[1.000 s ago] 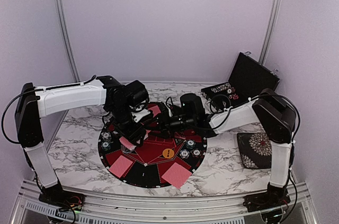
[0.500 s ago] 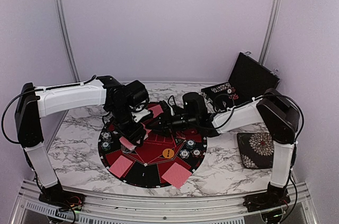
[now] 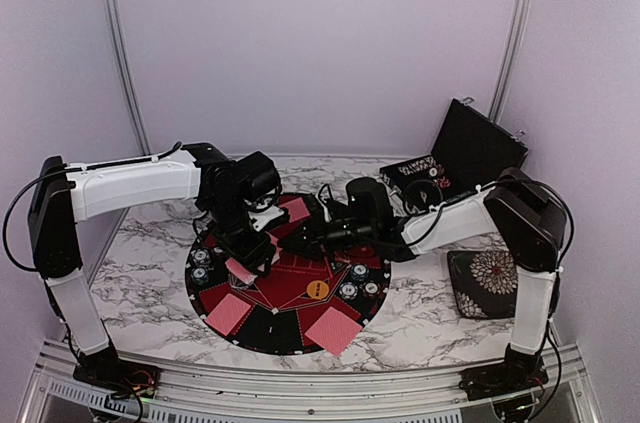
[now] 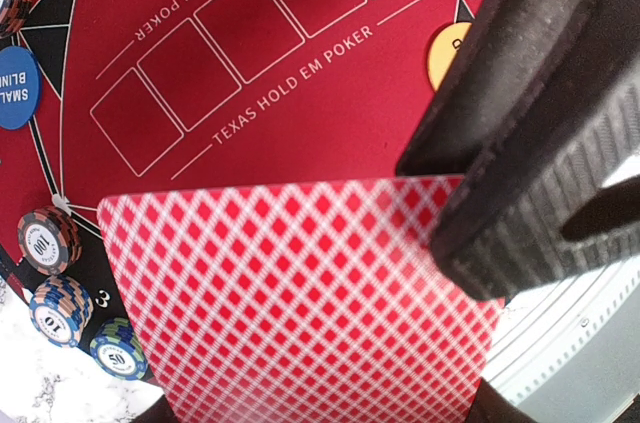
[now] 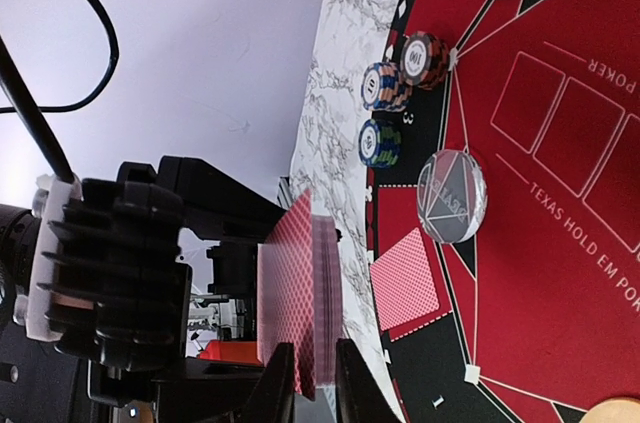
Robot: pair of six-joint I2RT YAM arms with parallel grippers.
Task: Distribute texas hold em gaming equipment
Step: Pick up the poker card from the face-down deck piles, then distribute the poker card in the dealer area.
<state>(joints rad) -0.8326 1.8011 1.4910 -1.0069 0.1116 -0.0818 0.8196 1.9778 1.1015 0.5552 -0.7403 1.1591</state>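
Since 1.0 s ago the right arm has drawn back slightly to the right over the round poker mat (image 3: 290,288); left arm unchanged. Left claw (image 4: 500,243) clamped on a pink-red-backed card (image 4: 300,293), held above the mat. Right claw (image 3: 300,236): narrow. Chip stacks (image 4: 60,283) sit at the mat's rim; two cards (image 3: 331,328) lie face-down on its near edge, over the marble worktop (image 3: 140,253).

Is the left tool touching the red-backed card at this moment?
Touching. The left wrist view shows the left tool with a ribbed finger pressed onto the red-backed card at its right edge, no gap visible.
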